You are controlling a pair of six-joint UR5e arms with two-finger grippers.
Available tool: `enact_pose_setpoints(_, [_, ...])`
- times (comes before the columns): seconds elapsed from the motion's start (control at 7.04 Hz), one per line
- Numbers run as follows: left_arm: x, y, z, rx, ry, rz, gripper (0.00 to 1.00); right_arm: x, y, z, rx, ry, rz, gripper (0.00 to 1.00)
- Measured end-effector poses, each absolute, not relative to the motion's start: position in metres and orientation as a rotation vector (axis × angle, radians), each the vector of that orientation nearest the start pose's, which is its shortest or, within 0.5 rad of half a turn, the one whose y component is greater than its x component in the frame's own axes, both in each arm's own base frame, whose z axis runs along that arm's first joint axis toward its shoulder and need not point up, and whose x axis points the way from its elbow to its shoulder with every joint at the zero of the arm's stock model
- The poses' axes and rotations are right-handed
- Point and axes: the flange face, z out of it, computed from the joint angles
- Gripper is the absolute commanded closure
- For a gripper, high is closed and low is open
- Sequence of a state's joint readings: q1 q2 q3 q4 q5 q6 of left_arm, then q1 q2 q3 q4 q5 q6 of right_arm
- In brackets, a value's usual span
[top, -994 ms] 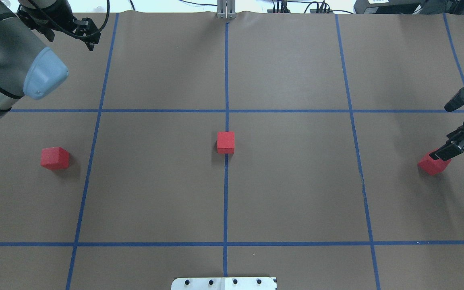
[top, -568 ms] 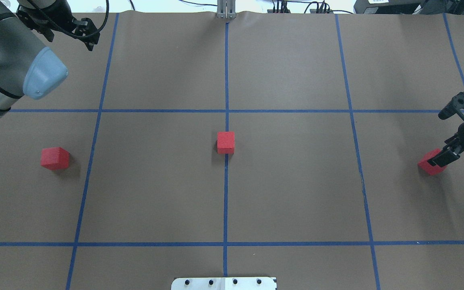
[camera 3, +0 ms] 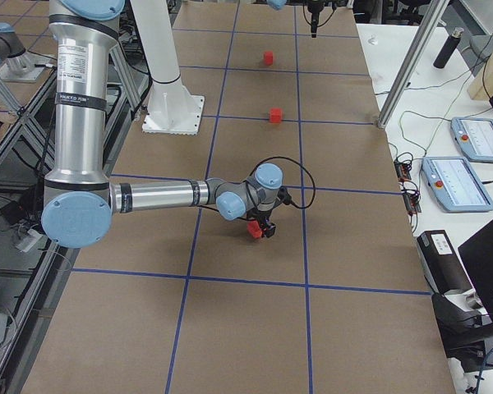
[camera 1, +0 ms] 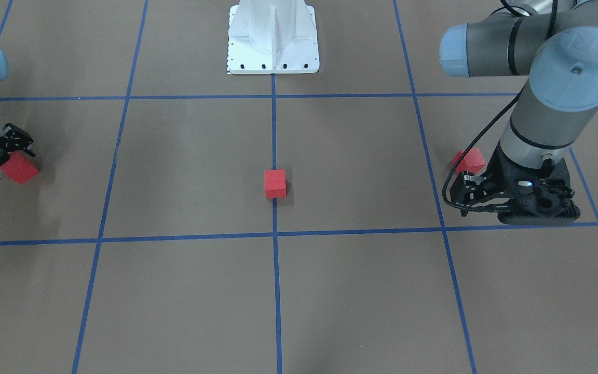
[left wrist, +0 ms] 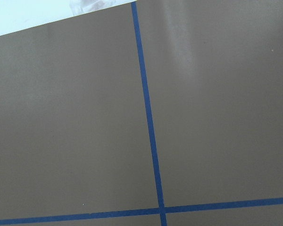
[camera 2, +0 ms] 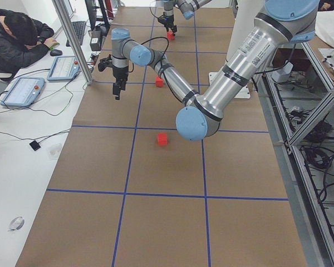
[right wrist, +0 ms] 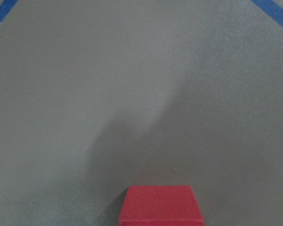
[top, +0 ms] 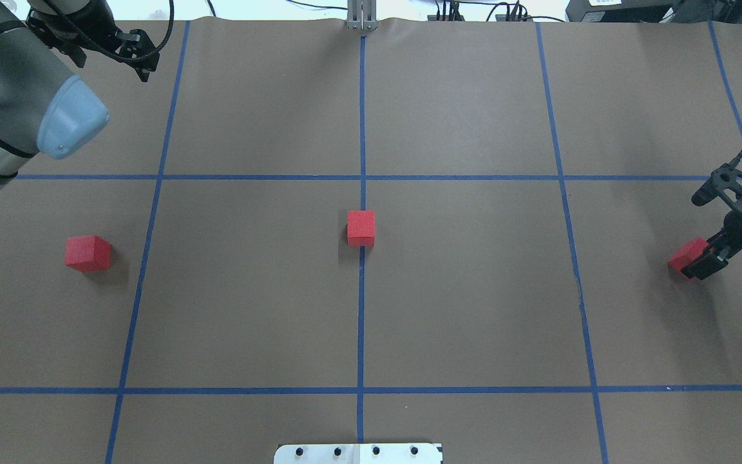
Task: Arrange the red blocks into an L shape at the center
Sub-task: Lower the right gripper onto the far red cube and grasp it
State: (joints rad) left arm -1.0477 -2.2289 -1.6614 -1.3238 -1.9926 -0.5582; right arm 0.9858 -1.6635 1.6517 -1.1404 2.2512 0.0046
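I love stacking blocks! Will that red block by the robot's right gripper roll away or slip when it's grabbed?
Probably no rolling: the red block is a flat-sided cube sitting flat on the brown floor. Its surface looks matte, so it is likely not slippery. It is small beside the right gripper, so it is probably light.
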Motion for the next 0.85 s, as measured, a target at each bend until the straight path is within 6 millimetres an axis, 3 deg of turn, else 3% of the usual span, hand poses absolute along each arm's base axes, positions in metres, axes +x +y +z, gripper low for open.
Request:
enact_pose_setpoints(0.14, [0.259, -0.6338, 0.2635, 0.211, 0.608, 0.072, 0.0, -0.2032, -0.4346, 0.6225, 0.19, -0.771, -0.691, 0.14])
enact_pose_setpoints(0.43, [0.2608, -0.6335, 0.2663, 0.206, 0.606, 0.074, 0.0, -0.2031, -0.4332, 0.6243, 0.184, -0.77, -0.69, 0.53])
enact_pose_setpoints(0.57, [0.2621, -0.6339, 0.2688, 0.202, 0.604, 0.074, 0.0, -0.2038, -0.4325, 0.6248, 0.18, -0.77, -0.691, 0.8])
enact_pose_setpoints(0.71, [0.2633, -0.6346, 0.271, 0.198, 0.603, 0.074, 0.0, -0.2047, -0.4319, 0.6252, 0.176, -0.77, -0.692, 1.0])
enact_pose_setpoints(0.85, [0.2641, -0.6354, 0.2724, 0.196, 0.602, 0.073, 0.0, -0.2053, -0.4324, 0.6248, 0.17, -0.769, -0.69, 1.0])
